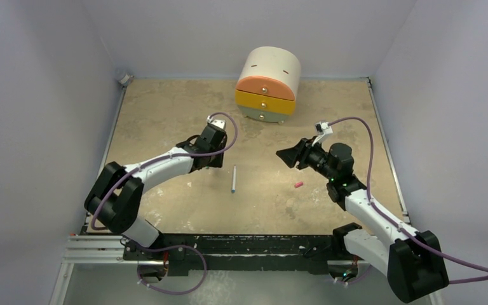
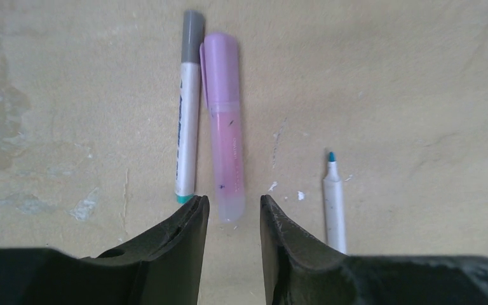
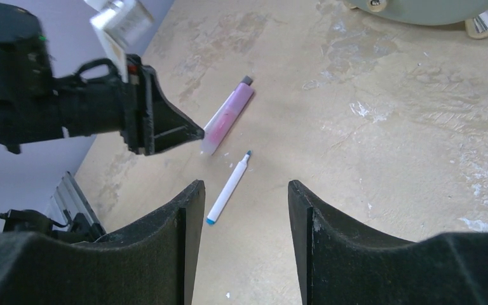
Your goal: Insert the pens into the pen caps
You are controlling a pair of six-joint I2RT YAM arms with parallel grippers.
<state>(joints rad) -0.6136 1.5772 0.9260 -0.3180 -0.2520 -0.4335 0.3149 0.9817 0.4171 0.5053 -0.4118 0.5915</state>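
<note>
In the left wrist view a white pen (image 2: pixel 187 127) with a dark grey cap (image 2: pixel 192 32) lies beside a thicker pink pen (image 2: pixel 224 152) with a purple cap (image 2: pixel 220 63). My left gripper (image 2: pixel 232 202) is open, its tips just short of the pink pen's bare end. An uncapped white pen with a teal tip (image 2: pixel 334 203) lies to the right; it also shows in the top view (image 1: pixel 234 179) and the right wrist view (image 3: pixel 229 187). A reddish-pink cap (image 1: pixel 298 185) lies alone on the table. My right gripper (image 3: pixel 241 187) is open and empty, raised above the table.
A rounded drawer unit (image 1: pixel 269 84) with orange, yellow and pale green drawers stands at the back centre. Grey walls close in the table (image 1: pixel 165 108) on three sides. My left gripper (image 3: pixel 165 127) also shows in the right wrist view beside the pink pen (image 3: pixel 227 119).
</note>
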